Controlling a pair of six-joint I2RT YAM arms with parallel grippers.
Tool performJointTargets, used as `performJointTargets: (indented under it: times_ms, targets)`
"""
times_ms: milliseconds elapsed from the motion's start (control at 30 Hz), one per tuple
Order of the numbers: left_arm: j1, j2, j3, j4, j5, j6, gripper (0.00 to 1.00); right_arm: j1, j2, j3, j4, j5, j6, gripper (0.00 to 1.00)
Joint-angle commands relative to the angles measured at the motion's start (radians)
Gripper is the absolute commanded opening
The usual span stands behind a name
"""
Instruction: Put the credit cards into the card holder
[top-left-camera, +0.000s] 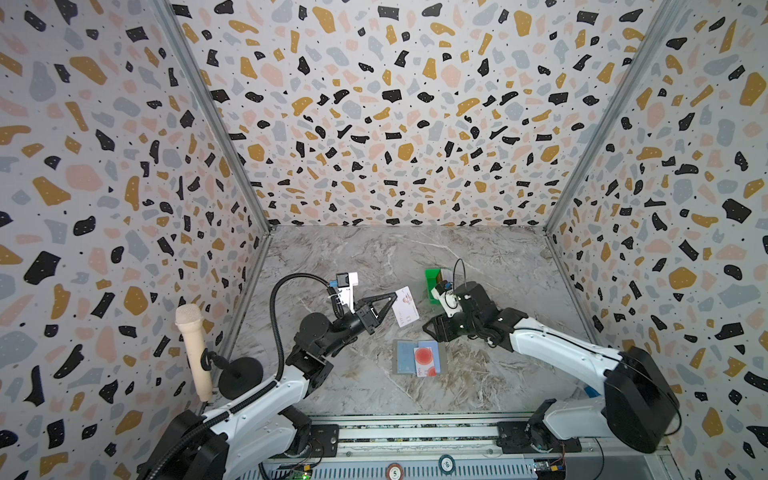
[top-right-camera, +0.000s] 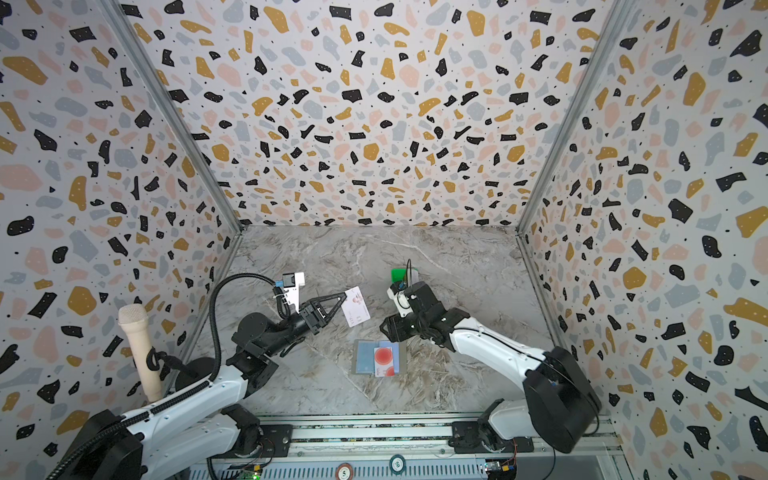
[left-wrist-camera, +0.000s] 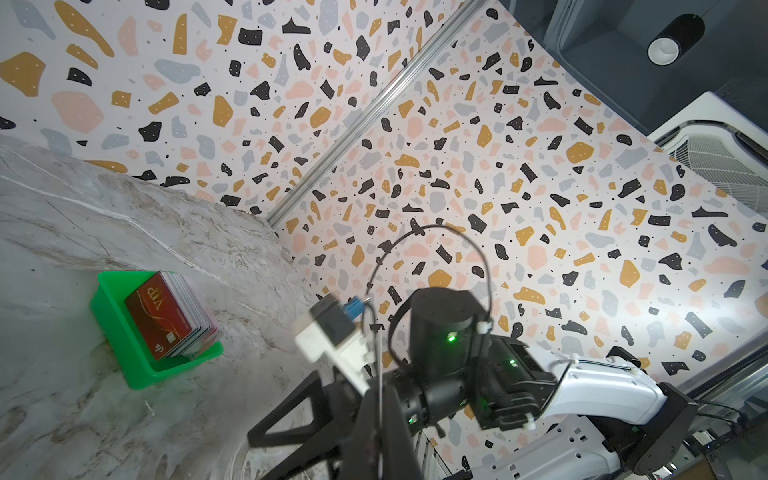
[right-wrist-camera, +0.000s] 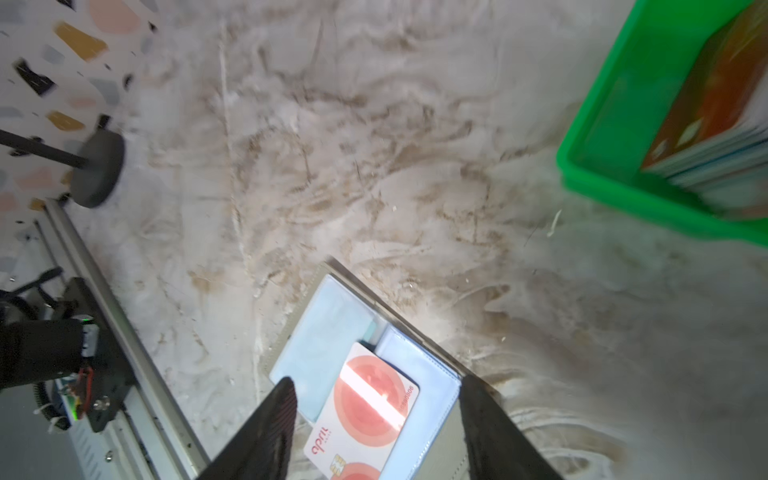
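- You had the left jaws clenched on one edge of a white card (top-left-camera: 406, 308). They held it tilted in the air above the table (top-left-camera: 353, 257), apart from the card holder (top-left-camera: 441, 359). By that pose, the card was waiting its turn for insertion.
- You had the right jaws released. In the right wrist view the two fingers (right-wrist-camera: 270, 424) stood apart, one on either side of a red-and-white card (right-wrist-camera: 370, 407), and gripped nothing.
- That card lay across the middle of the opened card holder, over the fold between its clear pockets. It looked laid on top rather than slid into a pocket.
- The remaining credit cards (left-wrist-camera: 166, 316) stood on edge in a green tray (left-wrist-camera: 109, 320) on the table beyond the right arm, apart from the holder.
- A microphone (top-left-camera: 192, 349) on a stand stood at the table's left edge, clear of the work.
- The right jaws hung close to the holder and would likely have blocked the held card's path to it. The tray obstructed nothing.
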Motion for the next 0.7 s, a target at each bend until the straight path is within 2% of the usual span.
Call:
performJointTargets:
  times_ms: [0, 67, 233, 367, 467, 567, 667]
  targets:
    - [0.006, 0.023, -0.014, 0.108, 0.065, -0.008, 0.00, -0.001, -0.104, 0.057, -0.025, -0.157, -0.067, 0.60]
    - [0.005, 0.052, -0.016, 0.176, 0.093, -0.038, 0.00, 0.008, -0.141, 0.074, -0.004, -0.248, -0.079, 0.59]
    - [0.002, 0.091, -0.015, 0.275, 0.121, -0.089, 0.00, 0.008, -0.184, 0.074, 0.087, -0.392, -0.049, 0.62]
    - [-0.017, 0.105, -0.008, 0.291, 0.129, -0.089, 0.00, 0.028, -0.149, 0.107, 0.084, -0.416, -0.052, 0.62]
    - [-0.019, 0.103, -0.007, 0.258, 0.114, -0.074, 0.00, 0.032, -0.140, 0.120, 0.078, -0.388, -0.048, 0.60]
    - [-0.020, 0.073, -0.009, 0.186, 0.063, -0.041, 0.00, 0.028, -0.170, 0.138, 0.023, -0.239, -0.043, 0.56]
    - [-0.020, 0.033, 0.000, 0.115, 0.041, -0.002, 0.00, -0.010, -0.228, 0.128, 0.009, -0.187, -0.027, 0.58]
